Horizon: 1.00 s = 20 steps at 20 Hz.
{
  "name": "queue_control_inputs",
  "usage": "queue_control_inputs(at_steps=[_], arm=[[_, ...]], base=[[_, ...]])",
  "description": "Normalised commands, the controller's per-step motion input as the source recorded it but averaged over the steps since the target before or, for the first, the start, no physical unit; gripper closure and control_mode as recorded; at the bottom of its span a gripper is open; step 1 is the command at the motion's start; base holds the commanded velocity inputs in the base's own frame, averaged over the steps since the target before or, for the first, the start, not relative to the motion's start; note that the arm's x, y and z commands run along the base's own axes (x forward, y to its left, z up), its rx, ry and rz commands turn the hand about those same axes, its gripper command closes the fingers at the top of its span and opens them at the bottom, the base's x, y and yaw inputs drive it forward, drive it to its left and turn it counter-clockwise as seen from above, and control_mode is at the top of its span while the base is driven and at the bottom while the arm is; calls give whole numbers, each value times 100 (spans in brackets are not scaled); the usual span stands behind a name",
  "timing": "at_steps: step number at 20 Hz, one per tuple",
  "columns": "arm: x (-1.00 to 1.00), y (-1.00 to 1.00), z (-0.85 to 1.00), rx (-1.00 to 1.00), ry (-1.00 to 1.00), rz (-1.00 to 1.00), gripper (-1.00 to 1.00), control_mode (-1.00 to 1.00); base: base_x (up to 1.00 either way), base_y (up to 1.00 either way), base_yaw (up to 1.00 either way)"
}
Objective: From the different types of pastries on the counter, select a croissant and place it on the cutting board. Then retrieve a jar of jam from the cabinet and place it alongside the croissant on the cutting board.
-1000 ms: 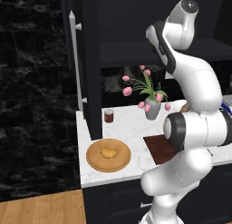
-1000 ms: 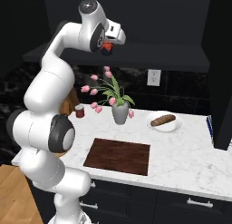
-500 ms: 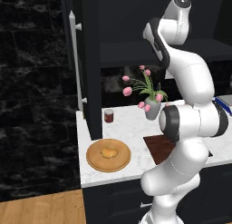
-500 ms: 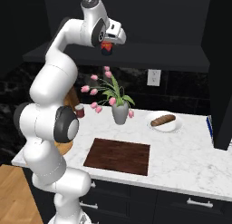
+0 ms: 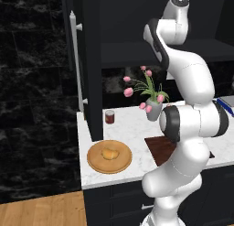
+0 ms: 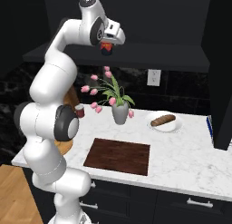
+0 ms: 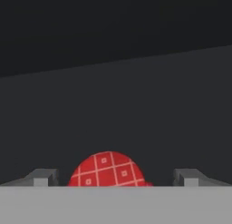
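Nearest the base, on the white marble counter (image 6: 181,159), the dark wooden cutting board (image 6: 118,156) lies bare. Off its left end a round light-wood plate (image 5: 109,157) carries the golden croissant (image 5: 109,153), close to the counter's front corner. Farther back stand a dark maroon cylinder (image 5: 109,116) beside the cabinet door, a grey vase of pink tulips (image 6: 119,112) and, to the right, a white plate (image 6: 166,124) with a brown elongated pastry (image 6: 162,119) on it. Above all this the arm reaches up to the dark cabinet (image 6: 149,55), where the gripper (image 6: 108,45) hangs at the shelf with the jar of jam (image 7: 108,169) between its widely parted fingers (image 7: 43,177) (red, with a pale lattice pattern in the hand view). Whether the fingers touch the jar cannot be told.
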Motion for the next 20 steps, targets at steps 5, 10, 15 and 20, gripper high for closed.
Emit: queue_control_inputs(at_steps=[5, 10, 15, 20], arm=[[0, 0, -2, 0, 1, -8, -100, -100], [0, 1, -5, 0, 2, -12, -100, -100], [1, 7, -1, 0, 8, -15, 100, -100], [10, 4, 0, 0, 17, -13, 100, -100]], base=[[0, 0, 0], [0, 0, 0], [0, 0, 0], [0, 0, 0]])
